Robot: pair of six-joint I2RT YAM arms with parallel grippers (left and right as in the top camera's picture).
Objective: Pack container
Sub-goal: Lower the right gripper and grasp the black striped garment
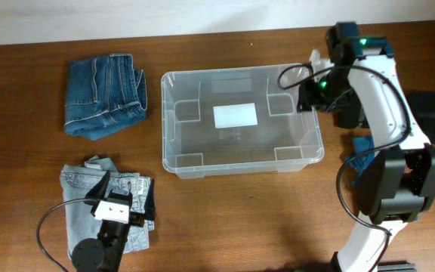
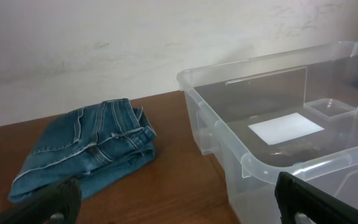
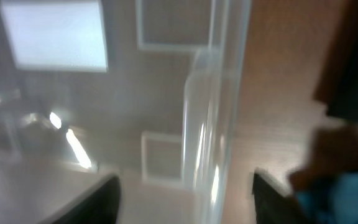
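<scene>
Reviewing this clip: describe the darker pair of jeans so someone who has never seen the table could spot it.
Start at the clear container in the middle of the wooden table and look past its left short side, toward the far edge by the wall. The folded jeans there are a deep, even blue, unlike the paler, washed-out pair lying nearer the front edge.

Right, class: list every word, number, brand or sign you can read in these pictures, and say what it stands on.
None can be read. The white label on the base of the container shows no legible print in any view; the right wrist view is blurred.
</scene>
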